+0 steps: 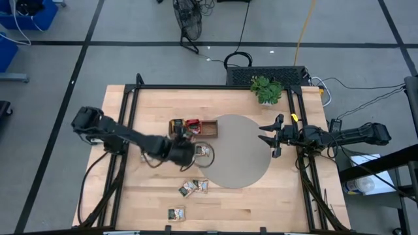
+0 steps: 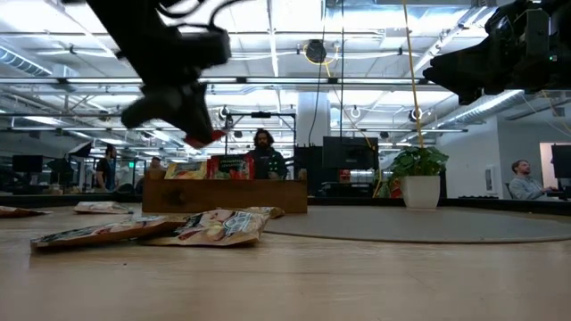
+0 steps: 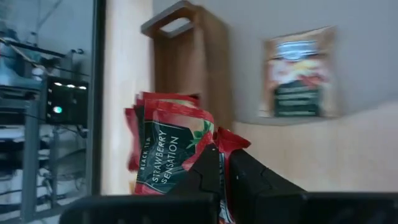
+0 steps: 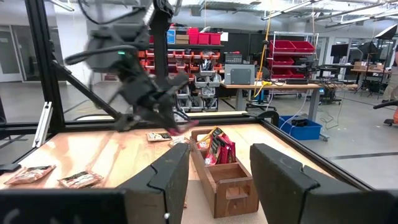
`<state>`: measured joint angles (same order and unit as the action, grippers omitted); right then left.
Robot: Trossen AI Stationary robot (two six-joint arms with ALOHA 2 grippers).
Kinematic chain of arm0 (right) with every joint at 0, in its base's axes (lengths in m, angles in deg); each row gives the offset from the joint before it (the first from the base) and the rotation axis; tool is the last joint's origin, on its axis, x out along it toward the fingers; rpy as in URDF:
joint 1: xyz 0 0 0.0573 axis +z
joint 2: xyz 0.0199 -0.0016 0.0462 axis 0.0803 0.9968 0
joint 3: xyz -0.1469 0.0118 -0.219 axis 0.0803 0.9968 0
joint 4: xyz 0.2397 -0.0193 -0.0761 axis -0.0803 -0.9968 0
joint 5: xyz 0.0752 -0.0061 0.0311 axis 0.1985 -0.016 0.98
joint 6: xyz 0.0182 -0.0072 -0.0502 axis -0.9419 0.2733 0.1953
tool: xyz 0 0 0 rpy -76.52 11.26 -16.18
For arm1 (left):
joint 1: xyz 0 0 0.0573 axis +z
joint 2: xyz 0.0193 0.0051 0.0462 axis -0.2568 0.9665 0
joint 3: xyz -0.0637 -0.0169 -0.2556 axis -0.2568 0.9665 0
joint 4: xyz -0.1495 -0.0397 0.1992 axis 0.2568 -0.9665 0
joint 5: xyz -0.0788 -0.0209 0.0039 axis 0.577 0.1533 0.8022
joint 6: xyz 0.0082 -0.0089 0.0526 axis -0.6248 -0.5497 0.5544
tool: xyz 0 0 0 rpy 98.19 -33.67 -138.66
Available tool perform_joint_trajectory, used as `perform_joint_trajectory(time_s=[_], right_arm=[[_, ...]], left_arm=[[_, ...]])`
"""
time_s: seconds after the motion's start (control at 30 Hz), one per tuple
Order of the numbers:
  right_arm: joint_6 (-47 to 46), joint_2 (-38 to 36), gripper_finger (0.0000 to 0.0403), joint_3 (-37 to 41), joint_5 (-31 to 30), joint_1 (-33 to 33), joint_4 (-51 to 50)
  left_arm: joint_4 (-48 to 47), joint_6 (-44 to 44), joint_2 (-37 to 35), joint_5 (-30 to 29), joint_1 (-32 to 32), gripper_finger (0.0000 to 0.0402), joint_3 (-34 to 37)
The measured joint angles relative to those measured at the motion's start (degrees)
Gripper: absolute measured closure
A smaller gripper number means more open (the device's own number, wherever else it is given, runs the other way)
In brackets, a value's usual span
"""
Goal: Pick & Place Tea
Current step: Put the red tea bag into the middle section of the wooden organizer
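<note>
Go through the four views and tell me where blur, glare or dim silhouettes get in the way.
High view: evenly lit, but the moving left arm is blurred. Low view: bright ceiling lights leave the left gripper a dark blurred silhouette. Left wrist view: the red sachet it pinches is readable, but the sachet on the mat is soft. Right wrist view: the left arm is motion-smeared, while the right gripper looks crisp.

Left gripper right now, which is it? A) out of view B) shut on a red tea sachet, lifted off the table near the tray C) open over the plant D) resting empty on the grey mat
B: the left gripper pinches a red sachet, raised above the table beside the wooden tray.
</note>
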<state>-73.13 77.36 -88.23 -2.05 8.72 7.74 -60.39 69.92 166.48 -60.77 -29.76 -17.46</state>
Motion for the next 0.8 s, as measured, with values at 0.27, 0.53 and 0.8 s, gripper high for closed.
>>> perform_joint_trajectory(time_s=[0.27,0.53,0.8], right_arm=[[0.0,0.0,0.0248,0.0,0.0,0.0,0.0],[0.0,0.0,0.0248,0.0,0.0,0.0,0.0],[0.0,0.0,0.0248,0.0,0.0,0.0,0.0]], left_arm=[[15.5,11.1,0.0,4.1,8.8,0.0392,5.9],[27.6,17.8,0.0,6.9,12.7,0.0375,10.9],[28.3,17.1,0.0,8.0,13.8,0.0363,12.9]])
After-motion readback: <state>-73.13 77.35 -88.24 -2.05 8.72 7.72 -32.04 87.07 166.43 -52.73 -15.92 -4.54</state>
